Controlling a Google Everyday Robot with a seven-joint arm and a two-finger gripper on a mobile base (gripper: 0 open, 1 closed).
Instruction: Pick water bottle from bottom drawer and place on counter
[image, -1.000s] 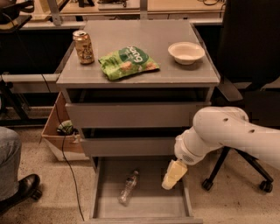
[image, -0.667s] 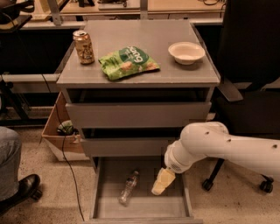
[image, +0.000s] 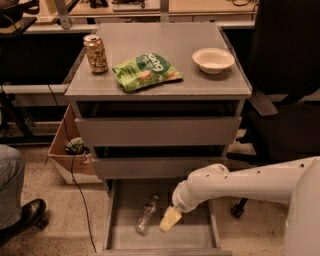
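Down in bottom drawer (image: 190, 238): claw (image: 170, 219) just beside water bottle (image: 147, 216), seemingly empty; opening impossible to tell.
Looks light, crinkly, slippery; grip gently across the middle.

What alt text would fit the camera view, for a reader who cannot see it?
A white robot arm reaches into the open bottom drawer of a grey cabinet, its gripper beside a water bottle lying on the drawer floor. On the counter above are a gold can, a green chip bag and a white bowl.
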